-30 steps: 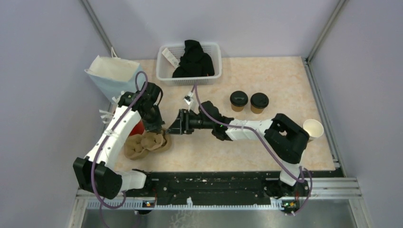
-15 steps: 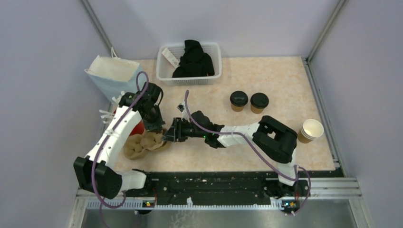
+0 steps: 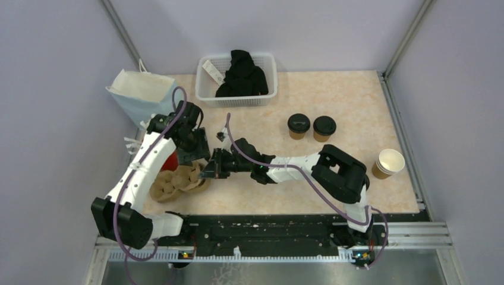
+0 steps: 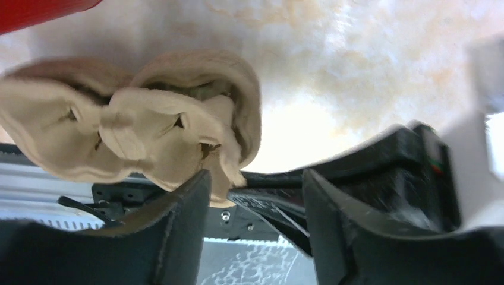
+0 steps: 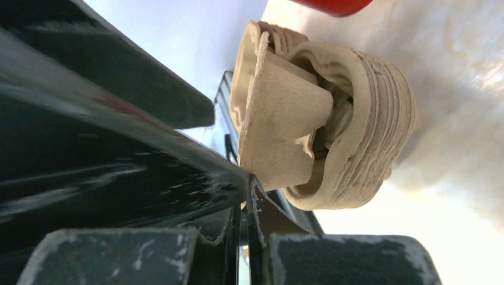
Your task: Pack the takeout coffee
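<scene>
Right wrist view for the grip: note the right claw [image 5: 248, 178] pinched shut on a thin edge of the moulded cup carrier [image 5: 333, 119], with only a sliver of cardboard between the tips. Judge that hold as shallow, so pull slowly and level, or risk tearing the edge or slipping off. Mind the ridged layers there, possibly several carriers nested; cannot tell how many. See the left claw [image 4: 255, 178] standing about half wide right at the same carrier, gripping nothing, one finger [image 4: 172, 237] almost touching the cardboard. Raise it clear before any drag, to avoid snagging the pockets or knocking the red cup [image 4: 35, 7] just beyond the carrier. Find the takeout coffee [image 3: 298, 124], two lidded cups, on the table [image 3: 356, 101] well behind the right claw, back past its forearm, untouched.
</scene>
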Robot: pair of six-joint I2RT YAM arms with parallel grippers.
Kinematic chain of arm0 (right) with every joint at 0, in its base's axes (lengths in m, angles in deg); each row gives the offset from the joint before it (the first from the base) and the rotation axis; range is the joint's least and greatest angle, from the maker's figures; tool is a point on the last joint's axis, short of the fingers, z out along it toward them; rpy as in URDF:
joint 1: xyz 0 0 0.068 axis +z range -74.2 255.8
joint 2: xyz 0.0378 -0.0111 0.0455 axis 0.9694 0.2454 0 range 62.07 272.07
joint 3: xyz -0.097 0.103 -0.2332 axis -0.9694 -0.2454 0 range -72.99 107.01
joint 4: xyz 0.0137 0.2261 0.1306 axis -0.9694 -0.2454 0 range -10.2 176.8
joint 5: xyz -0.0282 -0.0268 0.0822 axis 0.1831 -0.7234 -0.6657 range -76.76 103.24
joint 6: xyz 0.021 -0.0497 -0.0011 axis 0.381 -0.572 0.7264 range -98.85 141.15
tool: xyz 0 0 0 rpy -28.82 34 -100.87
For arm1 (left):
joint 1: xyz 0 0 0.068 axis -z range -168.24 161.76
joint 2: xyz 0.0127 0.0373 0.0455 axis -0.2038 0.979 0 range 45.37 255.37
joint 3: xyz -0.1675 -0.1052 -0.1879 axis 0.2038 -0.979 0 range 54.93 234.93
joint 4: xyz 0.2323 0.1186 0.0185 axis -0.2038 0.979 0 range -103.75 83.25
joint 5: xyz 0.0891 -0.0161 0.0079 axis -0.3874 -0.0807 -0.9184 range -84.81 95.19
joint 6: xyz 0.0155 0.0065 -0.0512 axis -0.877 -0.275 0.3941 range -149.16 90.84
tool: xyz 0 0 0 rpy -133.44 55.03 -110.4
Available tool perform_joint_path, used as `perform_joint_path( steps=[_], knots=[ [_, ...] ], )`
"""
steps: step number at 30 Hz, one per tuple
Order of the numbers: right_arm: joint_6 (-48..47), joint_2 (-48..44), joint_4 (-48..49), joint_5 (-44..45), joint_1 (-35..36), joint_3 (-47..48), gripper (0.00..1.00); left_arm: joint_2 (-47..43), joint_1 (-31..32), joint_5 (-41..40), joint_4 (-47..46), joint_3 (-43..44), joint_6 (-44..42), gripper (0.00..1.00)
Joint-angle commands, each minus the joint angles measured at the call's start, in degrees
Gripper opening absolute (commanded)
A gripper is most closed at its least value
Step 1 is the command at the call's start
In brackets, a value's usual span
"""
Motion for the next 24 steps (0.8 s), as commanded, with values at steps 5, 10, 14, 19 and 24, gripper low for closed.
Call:
perform_joint_path(
  steps=[5,10,14,19,24],
  knots=[
    [18.36,5.09,18.79,-11.49,-0.99,1.12,0.0,-7.03,0.19,7.32,-0.24,13.09,-6.44,0.81],
    [30.59,10.17,30.85,-9.88,-1.06,0.94,0.0,-12.45,0.19,9.46,-5.66,14.54,-6.51,0.83],
    [38.05,12.0,35.91,-5.63,-1.55,0.03,0.0,-14.54,0.19,9.61,-6.28,13.5,-5.63,0.82],
    [38.35,10.29,42.5,-0.8,-2.61,-2.89,0.0,-17.04,0.19,8.73,-6.03,13.27,-4.53,0.81],
    [42.9,12.05,47.36,-1.25,-1.18,-1.27,0.0,-17.41,0.19,9.48,-7.2,13.87,-4.75,0.81]
  ],
)
